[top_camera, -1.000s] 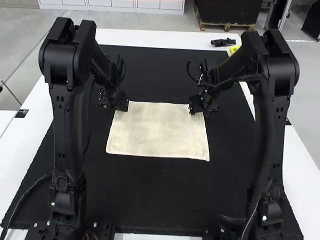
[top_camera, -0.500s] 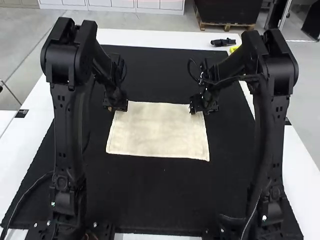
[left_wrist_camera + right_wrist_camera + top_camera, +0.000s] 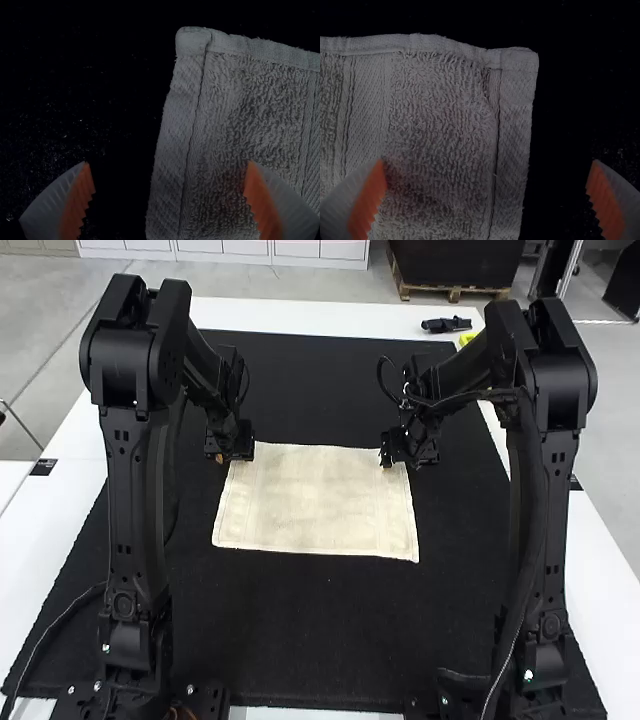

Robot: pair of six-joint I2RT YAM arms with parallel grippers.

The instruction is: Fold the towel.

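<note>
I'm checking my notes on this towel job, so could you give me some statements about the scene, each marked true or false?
1. The towel lies on the black mat. True.
2. The left gripper and the right gripper are at the towel's two far corners. True.
3. The towel is bunched in a heap. False: it lies flat, its edges nearly straight.
4. The left gripper is shut on the towel. False: its fingers are wide apart.
5. The right gripper is open. True.
6. The towel hangs over the mat's near edge. False: it lies wholly within the mat.
</note>
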